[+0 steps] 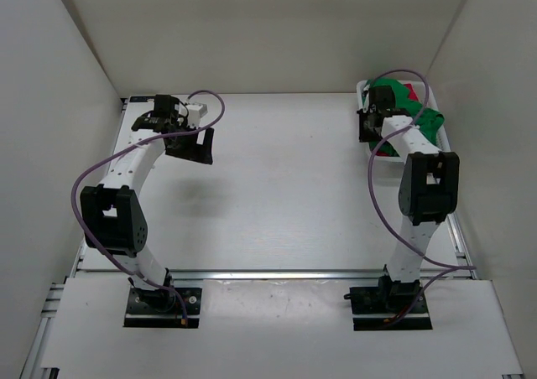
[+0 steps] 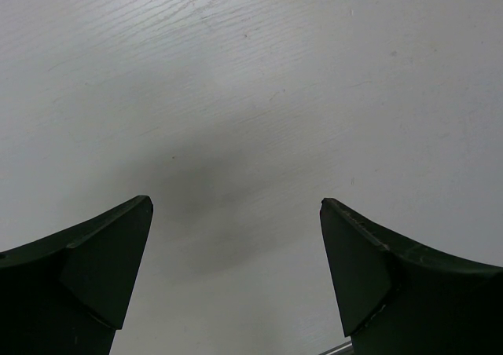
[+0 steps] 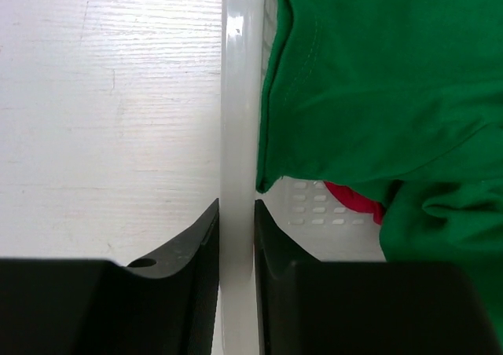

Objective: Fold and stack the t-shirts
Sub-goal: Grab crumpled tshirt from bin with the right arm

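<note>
A bright green t-shirt (image 1: pixel 430 119) (image 3: pixel 377 80) lies crumpled in the white mesh basket (image 1: pixel 362 85) at the table's far right corner. A red t-shirt (image 1: pixel 411 91) (image 3: pixel 355 198) shows partly beneath it. My right gripper (image 1: pixel 367 129) (image 3: pixel 236 206) is shut on the basket's left rim (image 3: pixel 240 96), one finger outside over the table and one inside next to the green cloth. My left gripper (image 1: pixel 202 149) (image 2: pixel 236 206) hangs open over bare table at the far left, with nothing between its fingers.
White walls enclose the table on the left, back and right. The basket sits close against the right wall. The right arm's purple cable (image 1: pixel 375 190) loops beside its forearm. A metal rail (image 1: pixel 277 272) runs along the near table edge.
</note>
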`<action>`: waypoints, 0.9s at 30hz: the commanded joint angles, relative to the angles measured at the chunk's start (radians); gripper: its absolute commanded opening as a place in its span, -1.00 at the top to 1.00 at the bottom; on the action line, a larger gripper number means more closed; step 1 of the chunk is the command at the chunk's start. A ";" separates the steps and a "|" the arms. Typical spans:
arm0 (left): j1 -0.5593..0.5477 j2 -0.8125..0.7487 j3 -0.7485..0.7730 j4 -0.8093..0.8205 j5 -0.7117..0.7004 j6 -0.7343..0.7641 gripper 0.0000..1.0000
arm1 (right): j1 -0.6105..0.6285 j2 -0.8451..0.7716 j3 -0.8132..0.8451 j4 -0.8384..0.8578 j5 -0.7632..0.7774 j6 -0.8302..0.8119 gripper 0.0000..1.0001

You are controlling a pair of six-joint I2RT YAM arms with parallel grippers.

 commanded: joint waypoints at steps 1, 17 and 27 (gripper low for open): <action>0.007 -0.043 -0.007 0.004 0.017 0.008 -0.97 | -0.015 0.027 0.039 0.016 -0.116 -0.045 0.80; 0.019 -0.076 -0.052 0.023 0.037 -0.005 -0.96 | 0.025 -0.245 0.042 0.041 0.230 -0.021 -0.24; 0.044 -0.125 -0.134 0.056 0.048 -0.012 -0.97 | -0.169 -0.148 0.053 -0.063 0.193 0.197 -0.60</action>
